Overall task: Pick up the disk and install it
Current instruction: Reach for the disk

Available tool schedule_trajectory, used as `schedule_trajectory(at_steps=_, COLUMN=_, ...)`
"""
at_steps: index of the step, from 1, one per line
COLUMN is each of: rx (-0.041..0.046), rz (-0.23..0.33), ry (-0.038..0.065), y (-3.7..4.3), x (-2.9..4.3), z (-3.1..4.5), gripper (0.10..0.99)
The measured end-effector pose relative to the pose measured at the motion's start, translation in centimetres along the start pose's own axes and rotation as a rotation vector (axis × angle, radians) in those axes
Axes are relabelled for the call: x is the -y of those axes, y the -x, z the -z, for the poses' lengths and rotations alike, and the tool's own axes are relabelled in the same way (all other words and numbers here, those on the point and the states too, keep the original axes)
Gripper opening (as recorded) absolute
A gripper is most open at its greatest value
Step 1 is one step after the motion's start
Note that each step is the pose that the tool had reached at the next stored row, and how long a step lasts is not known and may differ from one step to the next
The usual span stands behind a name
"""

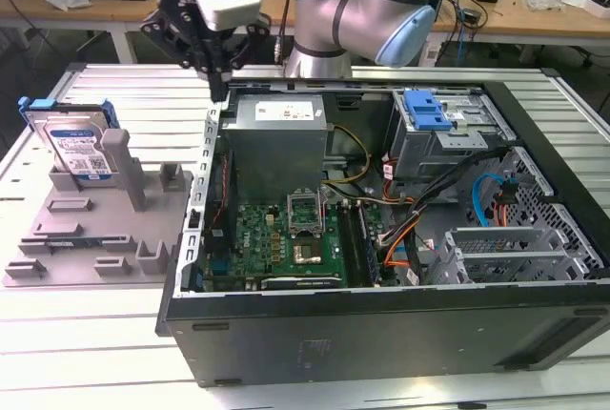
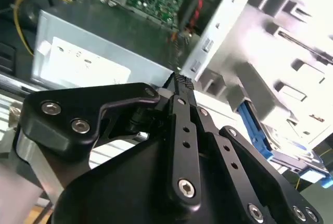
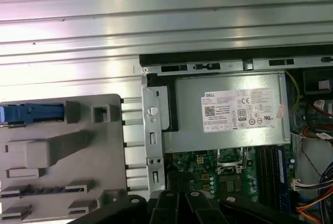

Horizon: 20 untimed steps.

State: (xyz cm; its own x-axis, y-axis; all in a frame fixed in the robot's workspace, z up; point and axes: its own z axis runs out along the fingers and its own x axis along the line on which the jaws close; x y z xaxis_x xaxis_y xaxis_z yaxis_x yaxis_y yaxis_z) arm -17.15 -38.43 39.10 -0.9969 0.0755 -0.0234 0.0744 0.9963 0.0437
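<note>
**benchwatcher:** Standing next to the rig here. The biggest thing is the slotted metal table (image 1: 86, 353). Lying open on it is the PC case (image 1: 381, 334), side panel off, with the motherboard (image 1: 286, 238) facing up. In the case's corner away from the exterior camera, on the exterior view's left, sits the grey power supply box (image 1: 276, 138) with a white sticker.

**drivebay42:** ok, and where's the disk (image 1: 74, 148)?

**benchwatcher:** Outside the case. It's standing upright on edge at the far end of a grey plastic holder (image 1: 105, 238). The holder lies on the table just beside the case, on the exterior view's left. The disk has a blue frame around it and its label faces the camera.

**drivebay42:** grabbed or not?

**benchwatcher:** Nope. The gripper (image 1: 217, 74) hangs over the case's edge right by the power supply box, well apart from the disk. Its fingers are pinched together with nothing between them. Smallest bit is a blue clip (image 1: 426, 110) on top of the drive cage (image 1: 448, 138) inside the case.
</note>
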Motion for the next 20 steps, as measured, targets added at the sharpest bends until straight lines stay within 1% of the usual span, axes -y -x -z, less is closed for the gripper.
schedule_trajectory(at_steps=5, rx=0.0, rz=0.0, ry=0.0, y=-2.51, x=-0.65, z=-0.05, gripper=0.106)
schedule_trajectory(at_steps=6, rx=0.0001, rz=0.0, ry=0.0, y=-3.45, x=-0.86, z=-0.07, gripper=0.106)
schedule_trajectory(at_steps=8, rx=0.0, rz=0.0, ry=0.0, y=-4.23, x=-1.04, z=-0.08, gripper=0.106)
schedule_trajectory(at_steps=10, rx=0.0001, rz=0.0, ry=0.0, y=-5.65, x=-1.36, z=-0.11, gripper=0.106)
schedule_trajectory(at_steps=11, rx=-0.0001, rz=0.0, ry=0.0, y=-6.49, x=-1.53, z=-0.12, gripper=0.106)
schedule_trajectory(at_steps=12, rx=0.0, rz=0.0, ry=0.0, y=-7.04, x=-1.65, z=-0.13, gripper=0.106)
schedule_trajectory(at_steps=13, rx=0.0001, rz=0.0, ry=0.0, y=-7.36, x=-1.71, z=-0.14, gripper=0.106)
schedule_trajectory(at_steps=14, rx=0.0, rz=0.0, ry=0.0, y=-7.99, x=-1.83, z=-0.15, gripper=0.106)
schedule_trajectory(at_steps=15, rx=0.0001, rz=0.0, ry=0.0, y=-8.8, x=-1.99, z=-0.17, gripper=0.106)
schedule_trajectory(at_steps=19, rx=0.0, rz=0.0, ry=0.0, y=-10.45, x=-2.3, z=-0.19, gripper=0.106)
schedule_trajectory(at_steps=20, rx=0.0, rz=0.0, ry=0.0, y=-11.0, x=-2.4, z=-0.2, gripper=0.106)
